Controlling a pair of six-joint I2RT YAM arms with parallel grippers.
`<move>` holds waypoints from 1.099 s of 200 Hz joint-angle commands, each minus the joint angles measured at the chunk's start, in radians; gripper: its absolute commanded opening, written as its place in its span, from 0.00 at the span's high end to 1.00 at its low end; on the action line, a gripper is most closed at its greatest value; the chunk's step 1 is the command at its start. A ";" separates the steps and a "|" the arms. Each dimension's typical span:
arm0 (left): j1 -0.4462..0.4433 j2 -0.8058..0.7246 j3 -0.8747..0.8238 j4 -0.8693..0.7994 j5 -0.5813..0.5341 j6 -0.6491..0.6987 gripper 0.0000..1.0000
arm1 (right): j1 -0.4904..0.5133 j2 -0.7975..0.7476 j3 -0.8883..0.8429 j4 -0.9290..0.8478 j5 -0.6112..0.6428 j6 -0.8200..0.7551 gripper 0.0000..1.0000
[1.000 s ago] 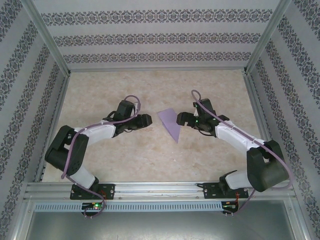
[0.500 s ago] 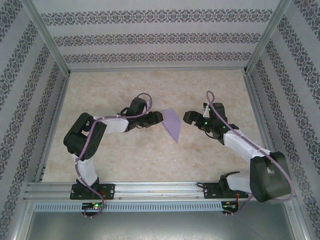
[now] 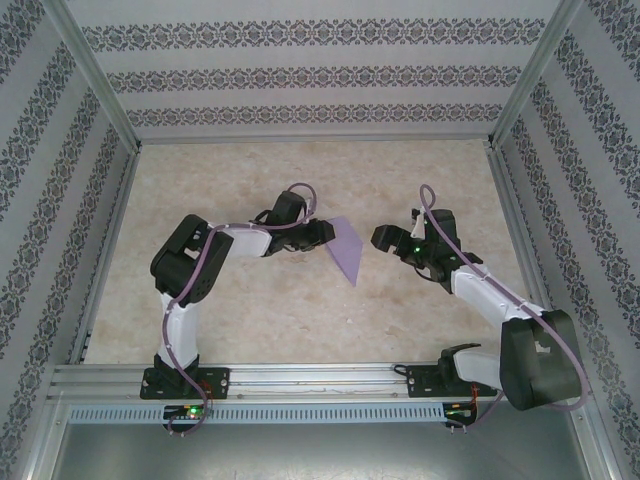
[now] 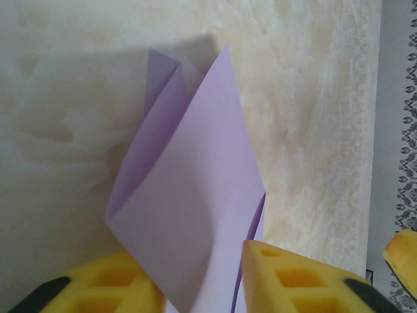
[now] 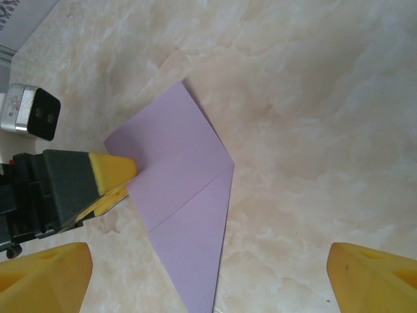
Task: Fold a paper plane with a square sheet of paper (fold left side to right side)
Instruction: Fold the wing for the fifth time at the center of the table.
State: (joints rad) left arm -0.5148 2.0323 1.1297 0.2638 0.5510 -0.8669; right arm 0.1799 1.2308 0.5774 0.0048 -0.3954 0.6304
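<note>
Left tool (image 4: 202, 287) has advanced and is closing on the folded paper (image 4: 189, 215) — right tool (image 5: 208, 280) stays wide open, empty.

Two arms (image 3: 215, 245) in white and black shells — purple cables (image 3: 300, 190) looped along each, yellow fingertips (image 5: 365, 277).

Even, bright, diffuse light filled the enclosure in the top view, with soft, short shadows under both arms and no glare on the marbled table (image 3: 300, 310). The left wrist picture was dimmer on its left half, where a broad shadow lay beside the folded lilac paper (image 4: 189, 228), and its near yellow fingers (image 4: 300, 280) were blurred. The right wrist view was sharp and evenly lit.
</note>
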 commanded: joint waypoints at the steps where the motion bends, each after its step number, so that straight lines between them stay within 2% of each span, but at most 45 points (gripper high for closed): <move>1: -0.010 0.013 0.033 0.023 0.020 0.020 0.75 | -0.017 -0.021 -0.018 0.022 -0.049 -0.009 0.08; 23: -0.005 -0.011 0.025 0.002 0.028 0.067 0.85 | -0.035 -0.021 -0.031 0.057 -0.119 -0.017 0.09; 43: 0.008 -0.054 -0.011 0.006 0.059 0.108 0.90 | -0.049 -0.019 -0.040 0.104 -0.197 -0.032 0.09; 83: 0.057 -0.190 -0.122 -0.017 0.150 0.245 0.94 | -0.047 0.027 -0.032 0.200 -0.331 -0.061 0.09; 110: 0.102 -0.287 -0.200 -0.058 0.221 0.360 0.99 | 0.002 0.109 0.010 0.236 -0.396 -0.110 0.09; 172: 0.175 -0.377 -0.313 -0.029 0.400 0.485 1.00 | 0.127 0.315 0.105 0.324 -0.459 -0.208 0.10; 220: 0.193 -0.377 -0.360 0.041 0.467 0.478 1.00 | 0.187 0.477 0.158 0.426 -0.514 -0.200 0.13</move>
State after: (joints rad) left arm -0.3355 1.6764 0.7902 0.2363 0.9436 -0.4240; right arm 0.3420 1.6585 0.6968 0.3546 -0.8574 0.4644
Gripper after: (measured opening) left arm 0.044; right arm 0.875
